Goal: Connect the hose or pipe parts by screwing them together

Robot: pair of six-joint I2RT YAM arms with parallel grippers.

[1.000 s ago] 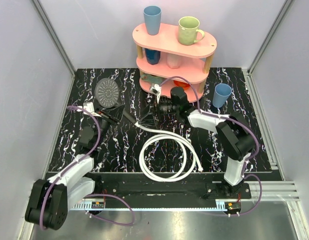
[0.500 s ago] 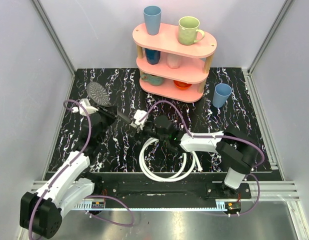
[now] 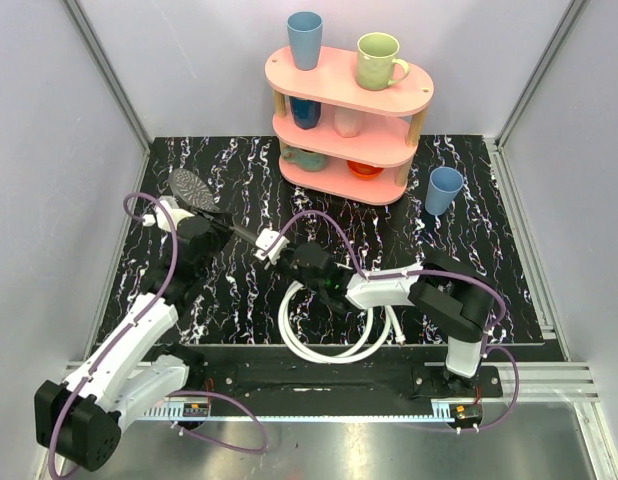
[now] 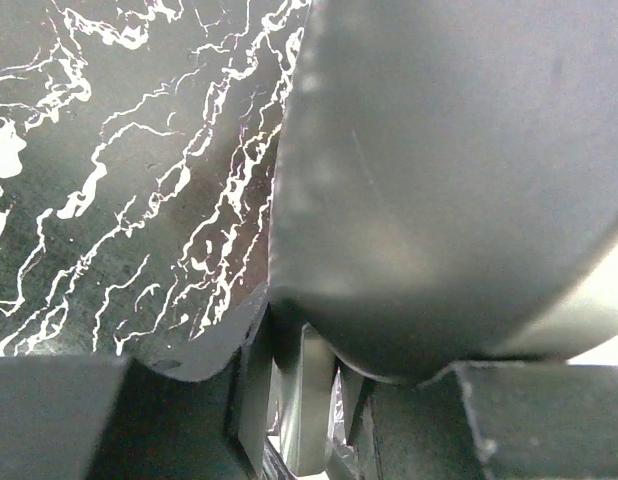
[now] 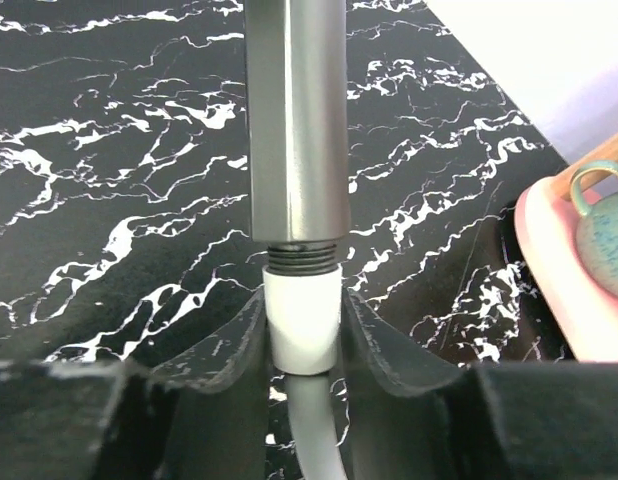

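seating hose fitting [image 5: 304, 335] against handle thread [image 5: 302, 257], lower centre of right wrist view. my right gripper [image 5: 304, 320] pinches the fitting, my left gripper [image 3: 209, 228] clamps the shower head [image 3: 192, 187], upper left overhead. align axes first, turn gently, since cross-threading looks easy.

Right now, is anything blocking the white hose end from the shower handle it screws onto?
Nothing visible does. The white hose fitting, clamped in the right gripper, sits straight against the threaded end of the shower head handle, with nothing between them.
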